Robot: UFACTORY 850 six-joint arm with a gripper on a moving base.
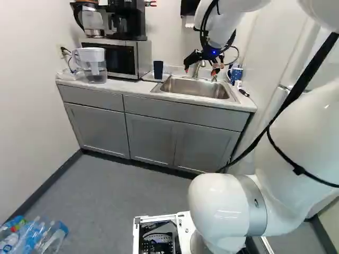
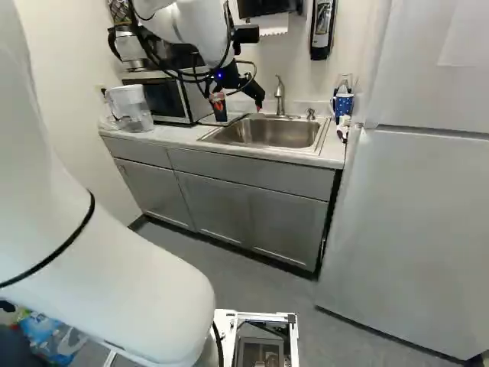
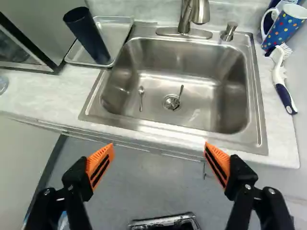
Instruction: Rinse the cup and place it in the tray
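I have the black gripper (image 3: 159, 145) spread wide, nothing between its orange pads, out in front of the countertop's front edge (image 3: 189, 147). The tall, dark navy tumbler-like cup (image 3: 88, 36) stands in the shallow silver metal tray (image 3: 109, 33), near the tray's front corner on the sink side. That tray sits on the pale countertop, between the silver-and-black microwave (image 1: 118, 57) and the left rim of the stainless steel sink (image 3: 180, 125).

I'd judge the cup light and fairly stiff, probably plastic, though I can't confirm the material. Dry, it should grip well enough; wet, its smooth wall would turn slippery. I'd close around the middle of the wall from two sides, squeezing gently and staying off the lip. Being tall and narrow, it could tip if one pad bumped it first. Whether it is rinsed, I can't tell; if not, it needs lifting to the curved metal faucet (image 3: 195, 14).

I can read no brand, label or writing on the cup. The blue mug with coloured dots (image 3: 284, 26), by the countertop's right edge, shows only its pattern to me.
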